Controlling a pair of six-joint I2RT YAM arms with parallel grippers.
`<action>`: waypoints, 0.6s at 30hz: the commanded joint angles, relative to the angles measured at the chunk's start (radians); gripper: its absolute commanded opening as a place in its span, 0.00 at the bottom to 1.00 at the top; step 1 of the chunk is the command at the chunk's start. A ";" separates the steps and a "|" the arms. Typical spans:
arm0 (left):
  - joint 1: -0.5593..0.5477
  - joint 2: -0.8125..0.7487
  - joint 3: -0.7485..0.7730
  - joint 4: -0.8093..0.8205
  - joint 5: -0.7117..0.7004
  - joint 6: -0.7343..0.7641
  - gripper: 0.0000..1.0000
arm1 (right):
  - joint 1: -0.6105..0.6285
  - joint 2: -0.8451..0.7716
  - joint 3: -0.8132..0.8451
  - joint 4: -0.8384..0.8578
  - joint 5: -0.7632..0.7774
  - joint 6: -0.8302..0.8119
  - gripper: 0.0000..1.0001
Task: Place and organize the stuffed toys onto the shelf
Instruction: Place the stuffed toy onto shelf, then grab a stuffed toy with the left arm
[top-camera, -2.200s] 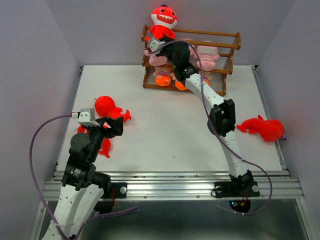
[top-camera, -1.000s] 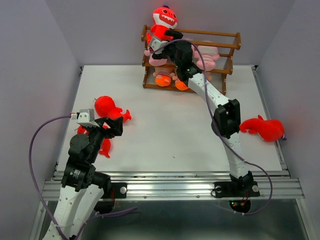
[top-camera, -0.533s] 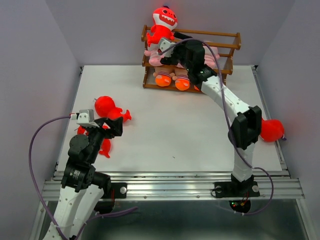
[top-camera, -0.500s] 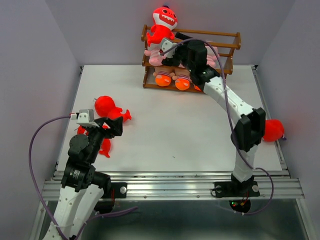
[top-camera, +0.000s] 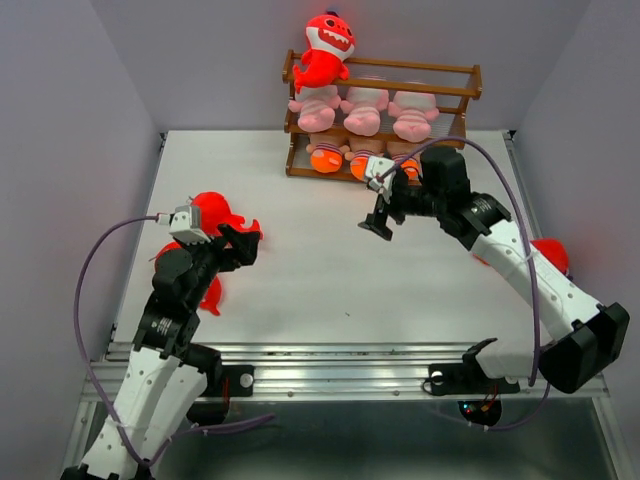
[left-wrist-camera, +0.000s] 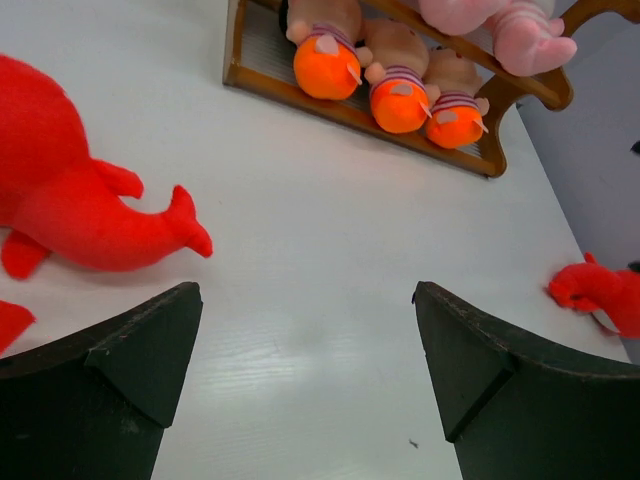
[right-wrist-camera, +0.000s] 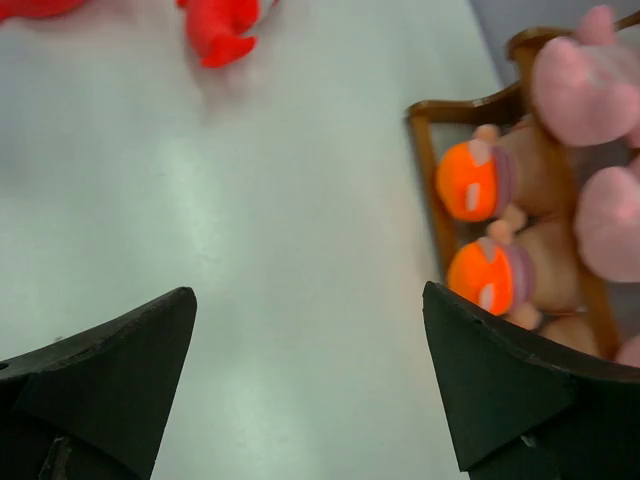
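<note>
railed wooden shelf (top-camera: 475, 80), 3 seemingly striped plushies (top-camera: 364, 104)

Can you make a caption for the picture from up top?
A red shark sits atop the shelf; more sharks wait on the table.

Bare white table (top-camera: 330, 270) fills the frame's centre; red sharks (top-camera: 212, 212) crowd the left edge, the packed shelf (top-camera: 474, 84) blocks the top.

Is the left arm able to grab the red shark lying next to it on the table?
Probably yes. The left gripper is open and empty, and the red shark lies just to its left on the table, with nothing in between. It would need to turn a little that way.
</note>
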 joint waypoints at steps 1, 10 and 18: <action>0.004 0.094 -0.039 0.095 0.091 -0.170 0.99 | 0.005 -0.064 -0.143 -0.017 -0.169 0.129 1.00; 0.021 0.290 -0.044 0.065 0.033 -0.490 0.99 | -0.118 -0.133 -0.444 0.146 -0.357 0.198 1.00; 0.057 0.476 0.024 0.057 -0.115 -0.541 0.98 | -0.127 -0.190 -0.481 0.145 -0.319 0.153 1.00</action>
